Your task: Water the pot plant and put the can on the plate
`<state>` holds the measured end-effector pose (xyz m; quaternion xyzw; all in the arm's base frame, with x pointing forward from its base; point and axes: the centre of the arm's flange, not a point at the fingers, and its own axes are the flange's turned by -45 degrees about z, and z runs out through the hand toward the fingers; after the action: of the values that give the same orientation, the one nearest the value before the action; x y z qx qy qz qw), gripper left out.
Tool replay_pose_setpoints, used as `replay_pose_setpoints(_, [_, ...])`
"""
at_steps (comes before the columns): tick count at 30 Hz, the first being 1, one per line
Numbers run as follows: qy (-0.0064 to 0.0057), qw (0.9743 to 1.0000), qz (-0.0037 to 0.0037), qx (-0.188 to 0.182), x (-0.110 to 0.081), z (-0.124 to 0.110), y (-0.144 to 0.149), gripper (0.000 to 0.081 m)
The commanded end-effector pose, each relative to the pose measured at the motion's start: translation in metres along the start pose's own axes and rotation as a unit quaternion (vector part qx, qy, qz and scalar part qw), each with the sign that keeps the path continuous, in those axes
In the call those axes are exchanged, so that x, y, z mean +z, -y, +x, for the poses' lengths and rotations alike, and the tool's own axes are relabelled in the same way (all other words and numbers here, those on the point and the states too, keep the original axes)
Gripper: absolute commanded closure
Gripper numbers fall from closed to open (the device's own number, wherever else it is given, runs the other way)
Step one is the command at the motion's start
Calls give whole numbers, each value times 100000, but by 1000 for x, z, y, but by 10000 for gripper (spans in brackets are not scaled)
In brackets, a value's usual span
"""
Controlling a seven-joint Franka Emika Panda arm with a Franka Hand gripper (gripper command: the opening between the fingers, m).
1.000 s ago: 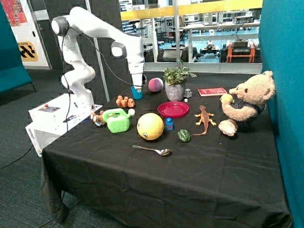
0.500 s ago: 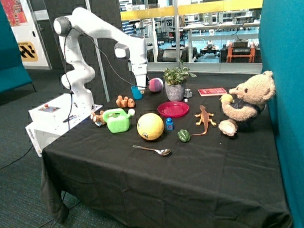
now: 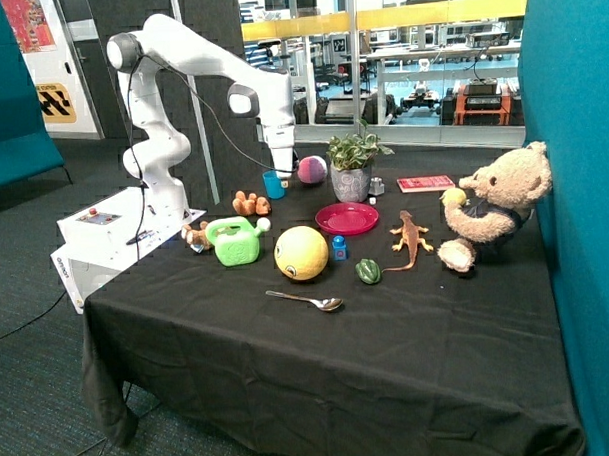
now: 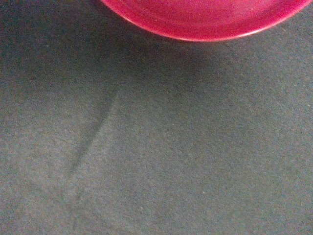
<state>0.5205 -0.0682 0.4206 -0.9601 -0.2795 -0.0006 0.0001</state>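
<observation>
The green watering can [image 3: 235, 240] stands on the black cloth near the table's edge by the robot base, beside the yellow ball [image 3: 301, 252]. The pot plant [image 3: 352, 164] stands at the back of the table. The pink plate [image 3: 346, 219] lies just in front of it with nothing on it. My gripper [image 3: 281, 169] hangs above the back of the table between the blue cup [image 3: 273, 184] and the pink ball [image 3: 311, 169], far from the can and holding nothing that shows. The wrist view shows only black cloth and the plate's rim [image 4: 205, 19].
An orange toy [image 3: 249, 203] sits beside the blue cup. A spoon [image 3: 307, 300], a small blue bottle [image 3: 339, 248], a green toy [image 3: 367, 272] and an orange lizard [image 3: 410, 239] lie in front. A teddy bear [image 3: 494, 206] and a red book [image 3: 425, 183] are on the far side.
My gripper has shifted a little toward the pink ball. The cup now stands free. The can, plant and plate have not moved.
</observation>
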Motion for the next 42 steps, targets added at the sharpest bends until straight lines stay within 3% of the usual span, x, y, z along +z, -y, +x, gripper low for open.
replay_pose_setpoints(1, [62,100000,6,87,-8,-14,-14,330])
replay_pose_setpoints(15, [62,99996,5,874,-7,-46,-41,406])
replay_pose_setpoints(32, [62,99930,4,3733,-8,-76,-71,365])
replay_pose_setpoints(42, [62,99809,2,6185,-7,-93,-88,298])
